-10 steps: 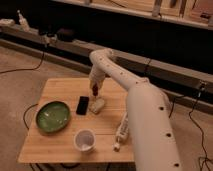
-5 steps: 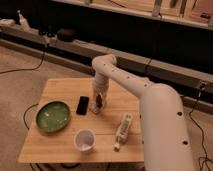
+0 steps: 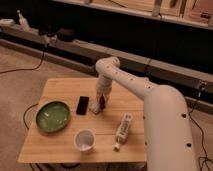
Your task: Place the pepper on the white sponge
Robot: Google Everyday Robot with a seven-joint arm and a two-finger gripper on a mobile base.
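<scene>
The gripper (image 3: 101, 100) is hanging just above the white sponge (image 3: 97, 109), letting go of the pepper (image 3: 102, 101); the sponge is lying beside the black slab (image 3: 82, 105), partly hidden.

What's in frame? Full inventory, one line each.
table: 1, light wood, centre
plate: 1, green, table's left side
slab: 1, black, flat, right of the plate
sponge: 1, off-white, right of the slab, under the claw
pepper: 1, dark red, at the claw, just above the sponge
cup: 1, white, near front edge
bottle: 1, pale, lying on the table's right side
arm: 1, white, reaching in from the right
claw: 1, pointing down over the sponge
</scene>
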